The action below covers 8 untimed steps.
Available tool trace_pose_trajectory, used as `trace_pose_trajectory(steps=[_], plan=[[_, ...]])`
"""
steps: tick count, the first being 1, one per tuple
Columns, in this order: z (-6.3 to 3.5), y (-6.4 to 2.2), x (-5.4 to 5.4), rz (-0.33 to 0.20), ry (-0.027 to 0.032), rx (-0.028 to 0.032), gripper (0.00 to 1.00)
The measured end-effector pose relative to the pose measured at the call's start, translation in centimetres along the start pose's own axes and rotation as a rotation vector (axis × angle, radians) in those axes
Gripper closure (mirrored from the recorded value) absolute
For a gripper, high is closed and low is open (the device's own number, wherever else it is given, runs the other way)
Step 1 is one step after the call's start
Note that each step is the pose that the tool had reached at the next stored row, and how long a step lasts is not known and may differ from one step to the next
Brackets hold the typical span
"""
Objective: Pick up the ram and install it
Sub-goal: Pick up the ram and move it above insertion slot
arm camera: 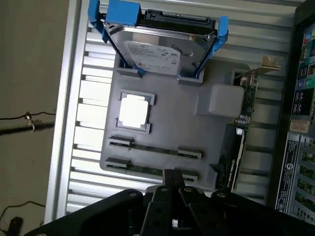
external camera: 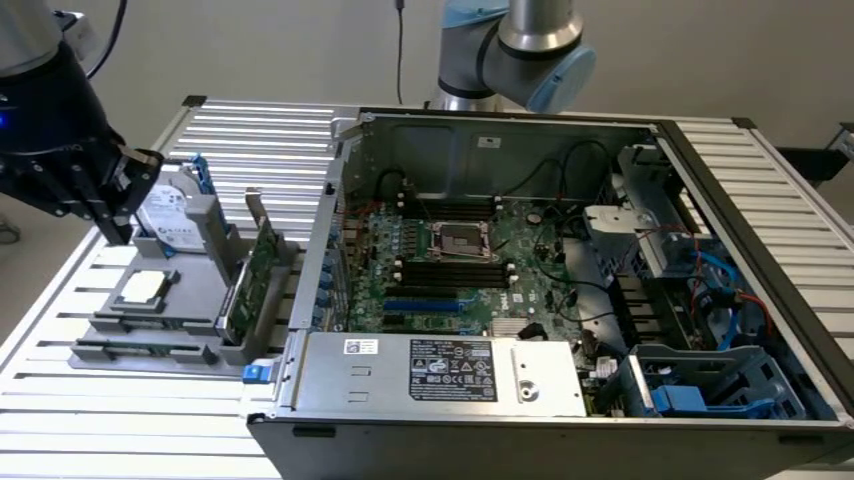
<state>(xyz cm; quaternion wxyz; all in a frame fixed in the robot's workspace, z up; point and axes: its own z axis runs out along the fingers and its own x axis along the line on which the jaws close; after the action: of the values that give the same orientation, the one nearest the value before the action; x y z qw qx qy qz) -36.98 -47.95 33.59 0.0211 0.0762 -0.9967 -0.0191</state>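
The black end effector, fingers pressed together and empty, is hovering over the grey moulded tray, where the long, narrow green ram stick is sitting edge-up. A clean grip is likely calling for fingers parted squarely across its middle. The wrist view is revealing its grey clips; the exterior view, the open computer case.

My jaws: matte black. Ram: thin dark green edge. Holder: plain mid-grey. Processor: pale silver-white square. Hard drive: silver, white label with dark print; caddy bright blue. Expansion card: green, black shroud, brass-yellow bracket tip. Surface: pale aluminium, ribbed in parallel stripes. Case, 3 o'clock of holder in exterior view: grey steel. Motherboard: green, black and blue slots. Power supply: silver, black-and-white label.
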Motion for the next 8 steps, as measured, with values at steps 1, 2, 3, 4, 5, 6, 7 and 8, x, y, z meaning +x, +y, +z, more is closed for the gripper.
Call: trace_pose_trajectory(steps=[1, 2, 3, 4, 5, 6, 7, 8], plan=[[0.02, 0.0, 0.0, -0.018, 0.0006, 0.0006, 0.89], [0.04, 0.0, 0.0, -0.037, 0.0015, 0.0014, 0.89], [0.06, 0.0, 0.0, -0.055, 0.0023, 0.0021, 0.89], [0.09, 0.0, -0.01, -0.073, 0.0032, 0.0029, 0.89], [0.13, 0.0, -0.01, -0.091, 0.004, 0.0037, 0.89], [0.18, -0.01, -0.01, -0.109, 0.0047, 0.0043, 0.89], [0.25, -0.01, -0.01, -0.127, 0.0053, 0.0049, 0.89], [0.31, -0.01, -0.01, -0.145, 0.006, 0.0056, 0.89]])
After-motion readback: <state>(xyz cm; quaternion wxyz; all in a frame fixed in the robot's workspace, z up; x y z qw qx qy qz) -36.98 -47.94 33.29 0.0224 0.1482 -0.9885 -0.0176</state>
